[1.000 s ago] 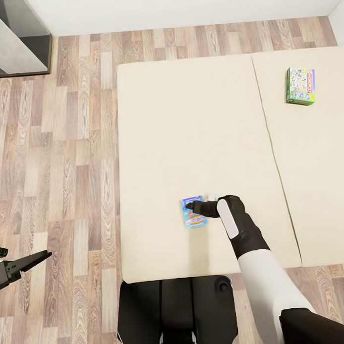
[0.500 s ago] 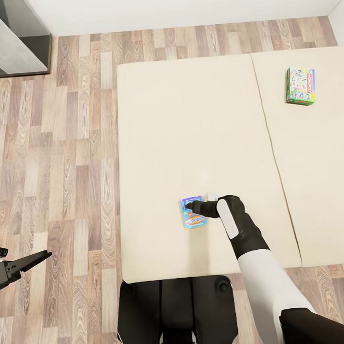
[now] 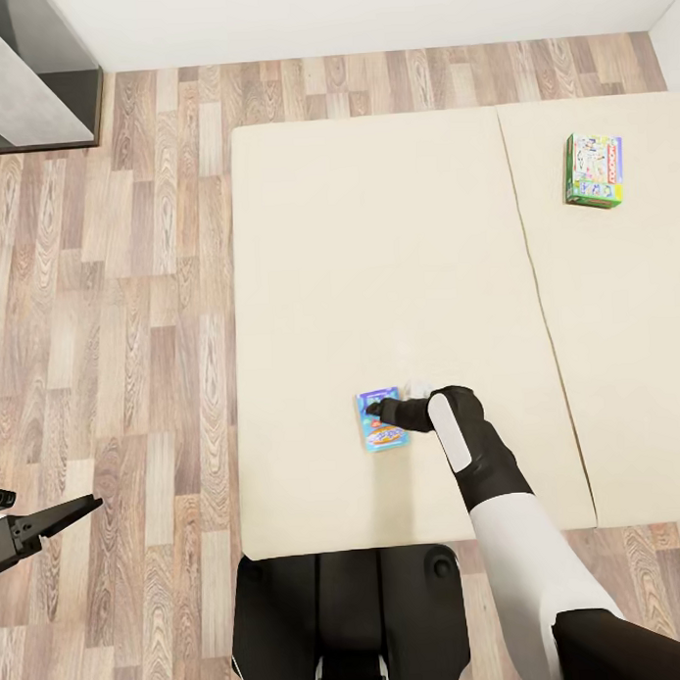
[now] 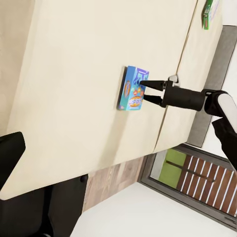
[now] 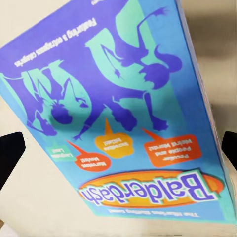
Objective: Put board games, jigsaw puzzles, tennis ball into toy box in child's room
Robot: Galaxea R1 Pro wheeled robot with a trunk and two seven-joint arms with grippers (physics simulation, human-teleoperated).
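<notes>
Nothing is shifting since earlier frames: right gripper [image 3: 378, 409] is hovering, jaws spread, astride blue-purple board game [image 3: 382, 420] on bed [image 3: 375, 231], gripping nothing; pickup pending.

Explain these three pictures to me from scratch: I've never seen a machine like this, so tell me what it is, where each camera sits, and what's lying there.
This is a wheeled robot with two arms, rendered in a simulator. The big picture looks down from its head. The other two come from cameras mounted on each arm, near the pincer.

The pale surface is the bed, standing on a wood-plank floor. Two board games lie on it: a blue-purple box printed "Balderdash" close to the robot, and a green-edged box farther off toward the right.

The right pincer is down at the blue-purple box. From the left arm's camera, its two fingers stand spread at the box's edge, so it looks open, with nothing lifted yet. The right arm's camera sees that box cover up close.

The left pincer hangs over the floor, holding nothing I can see.
</notes>
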